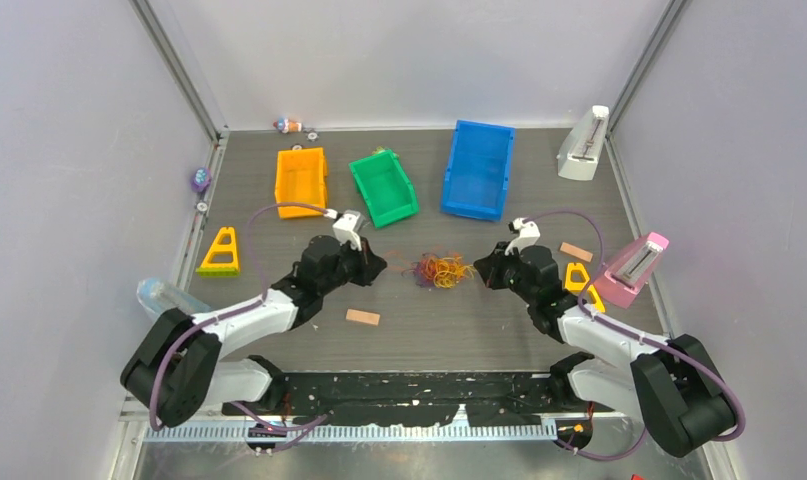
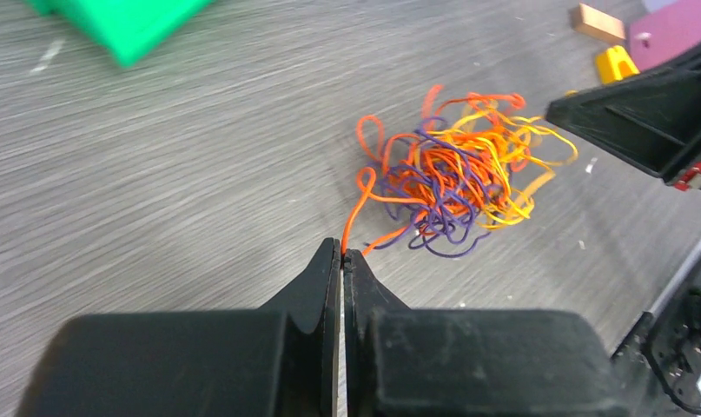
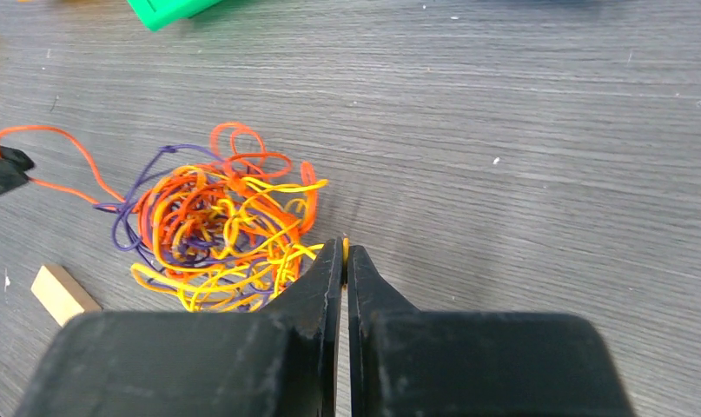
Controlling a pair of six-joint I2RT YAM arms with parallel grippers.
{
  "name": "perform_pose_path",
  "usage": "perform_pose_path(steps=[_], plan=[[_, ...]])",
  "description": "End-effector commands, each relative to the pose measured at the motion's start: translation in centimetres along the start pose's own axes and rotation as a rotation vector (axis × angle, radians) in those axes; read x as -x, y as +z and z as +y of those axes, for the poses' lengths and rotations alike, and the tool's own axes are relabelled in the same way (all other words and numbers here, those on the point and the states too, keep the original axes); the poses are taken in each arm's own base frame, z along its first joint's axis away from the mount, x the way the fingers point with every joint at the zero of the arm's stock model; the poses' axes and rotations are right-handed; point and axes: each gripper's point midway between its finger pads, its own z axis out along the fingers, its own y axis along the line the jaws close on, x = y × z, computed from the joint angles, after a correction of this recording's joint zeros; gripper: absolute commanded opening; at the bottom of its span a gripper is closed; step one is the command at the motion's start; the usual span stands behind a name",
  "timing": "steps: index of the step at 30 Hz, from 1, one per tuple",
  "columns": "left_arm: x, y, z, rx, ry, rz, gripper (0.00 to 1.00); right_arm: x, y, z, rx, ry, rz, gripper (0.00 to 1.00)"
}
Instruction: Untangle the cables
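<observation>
The cables (image 1: 439,269) lie in one loose tangle on the grey table (image 1: 449,335), between my two grippers. The strands come in three colours: yellow, orange-red and dark purple. My left gripper (image 2: 342,254) sits just left of the heap with its jaws pressed together on a single orange-red strand (image 2: 353,213), which curves from my fingertips up into the tangle. My right gripper (image 3: 345,248) is at the heap's right edge, jaws likewise closed, with a bit of yellow strand (image 3: 345,244) pinched at the tips; the yellow loops touch the finger beside it.

Behind the tangle stand three bins in a row: one orange bin (image 1: 301,180), one green bin (image 1: 383,187) and one blue bin (image 1: 478,168). Two small wooden blocks (image 1: 362,317) lie on the table, one near my left arm and one by my right (image 1: 576,252). There are two yellow triangular pieces, one at the left (image 1: 220,252) and one at the right (image 1: 582,283).
</observation>
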Motion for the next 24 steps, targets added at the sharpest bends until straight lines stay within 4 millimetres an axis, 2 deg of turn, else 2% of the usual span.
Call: perform_pose_path(steps=[1, 6, 8, 10, 13, 15, 18, 24], plan=[[0.9, -1.8, 3.3, 0.116, 0.021, -0.028, 0.00, 0.1, -0.2, -1.0, -0.061, 0.024, -0.015, 0.05], [1.1, -3.7, 7.0, 0.270, -0.011, -0.052, 0.00, -0.3, -0.2, -1.1, -0.071, 0.034, 0.004, 0.05], [0.9, -5.2, 9.4, 0.395, -0.040, -0.062, 0.00, 0.0, -0.2, -1.8, -0.112, 0.042, -0.003, 0.05], [0.9, -7.1, 11.9, 0.531, -0.089, -0.094, 0.00, -0.1, -0.7, -3.6, -0.227, 0.069, 0.008, 0.05], [1.1, -9.5, 14.3, 0.655, -0.150, -0.159, 0.00, 0.8, -2.2, -7.3, -0.476, 0.157, -0.054, 0.05], [1.0, -10.7, 15.4, 0.703, -0.185, -0.188, 0.00, 1.4, -3.0, -8.2, -0.544, 0.184, -0.084, 0.05], [1.1, -10.8, 15.4, 0.694, -0.196, -0.193, 0.00, 2.0, -2.5, -6.7, -0.457, 0.155, -0.085, 0.05], [1.4, -6.8, 10.4, 0.358, -0.084, -0.061, 0.00, 1.6, -0.6, -0.7, -0.110, 0.040, 0.038, 0.06]])
